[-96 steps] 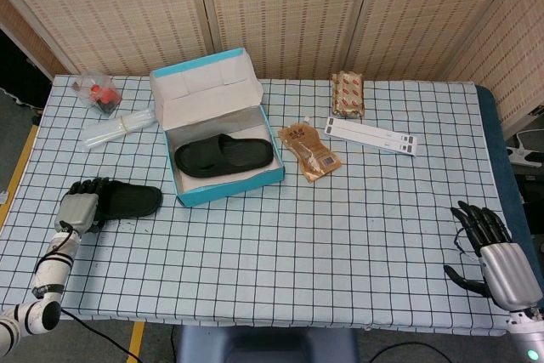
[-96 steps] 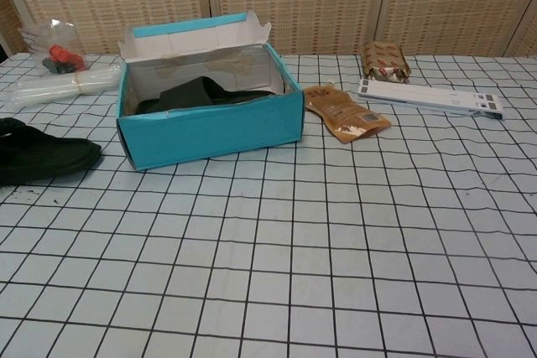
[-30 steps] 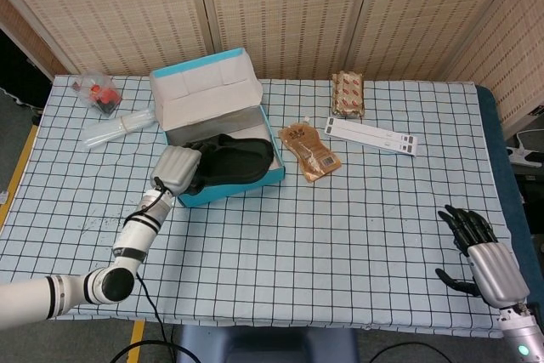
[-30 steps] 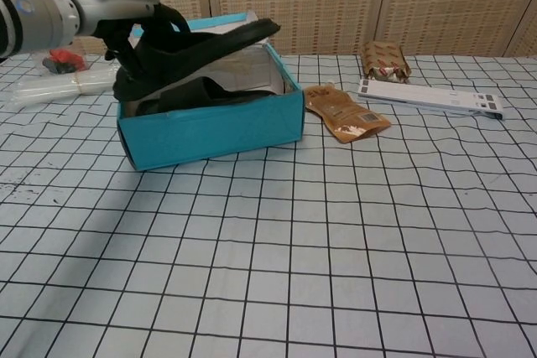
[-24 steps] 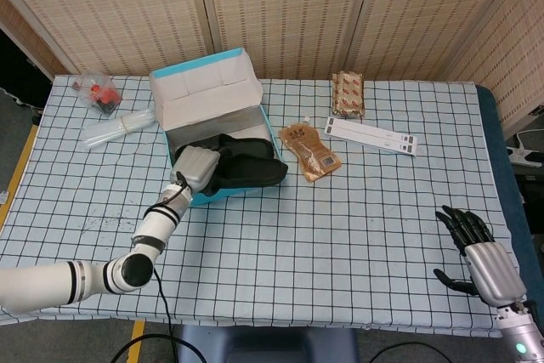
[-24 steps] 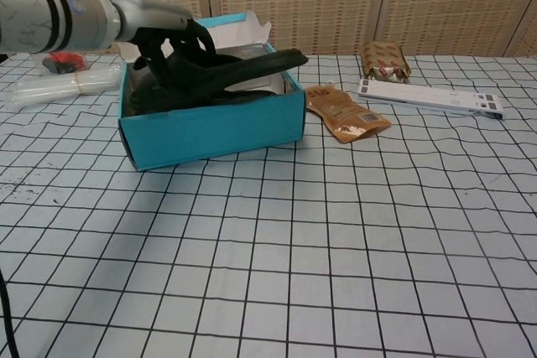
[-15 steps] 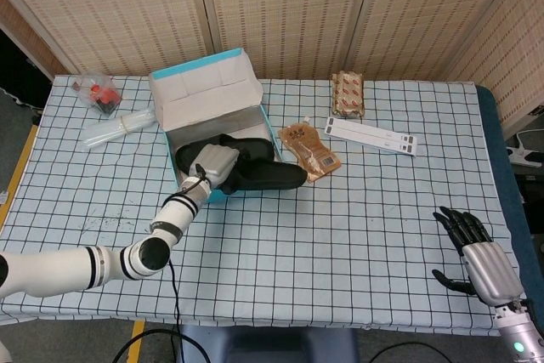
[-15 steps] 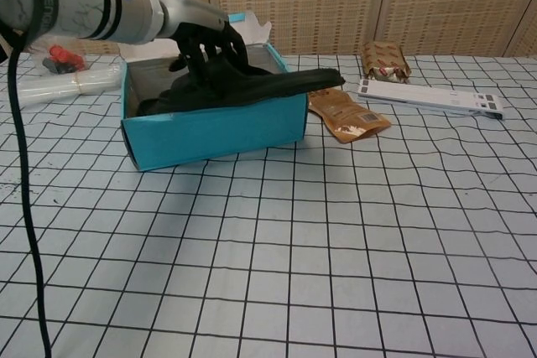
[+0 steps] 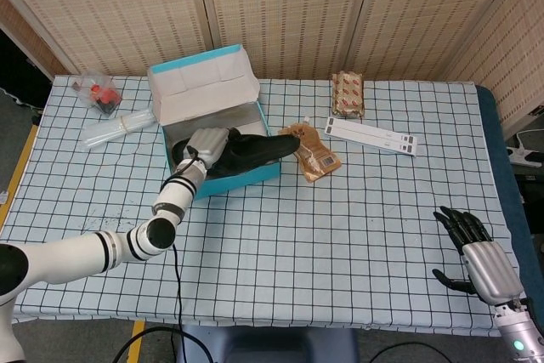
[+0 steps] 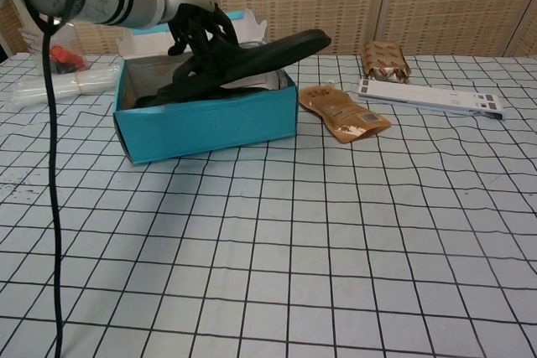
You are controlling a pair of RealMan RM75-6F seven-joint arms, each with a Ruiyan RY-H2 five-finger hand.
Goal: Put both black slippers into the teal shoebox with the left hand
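While the worktop (image 9: 340,210) with its blue checked cloth carries everything, the biggest thing on it is the teal shoebox (image 10: 205,127), which stands at the far left part with its lid (image 9: 202,84) folded up at the back. The left hand (image 9: 206,144) is over the box and grips the toe end of a black slipper (image 10: 260,54); this slipper is tilted, its toe low inside the box and its heel raised and sticking out over the right wall of the box, toward the brown pouch (image 9: 312,152) that lies just beside the box. Under it, in the chest view, a second black slipper (image 10: 164,96) lies inside the box, mostly hidden. The right hand (image 9: 478,252) is well apart, near the front right corner of the worktop, with its dark fingers (image 9: 459,224) spread and holding nothing. Farther back lie a white flat strip (image 9: 371,134) and a brown packet (image 9: 347,93). At the far left corner there are a clear bundle (image 9: 119,129) and a small bag with something red (image 9: 96,91) in it.
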